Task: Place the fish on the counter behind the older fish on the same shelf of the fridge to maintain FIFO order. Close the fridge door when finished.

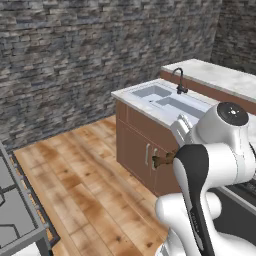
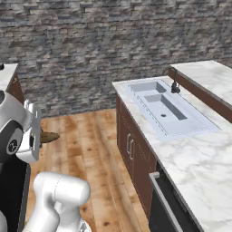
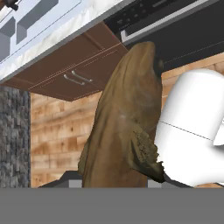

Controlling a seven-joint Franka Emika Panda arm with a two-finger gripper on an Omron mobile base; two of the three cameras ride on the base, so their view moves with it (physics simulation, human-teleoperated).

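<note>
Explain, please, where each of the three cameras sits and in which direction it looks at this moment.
Left base view: behind the arm, left side; faces the sink counter and brick wall; arm lower right, fish at its hand.
Right base view: behind, right side; faces the same counter; arm lower left.
Hand view: on the hand, looking along the fish toward the cabinets.
Both base views share sink, counter, fish.

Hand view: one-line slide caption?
Gripper holding the brown fish above the wood floor, brown cabinets behind.

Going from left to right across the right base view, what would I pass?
The robot's white arm holding a brown fish → bare wooden floor → brown cabinet doors → sink → black faucet → raised marble counter.
</note>
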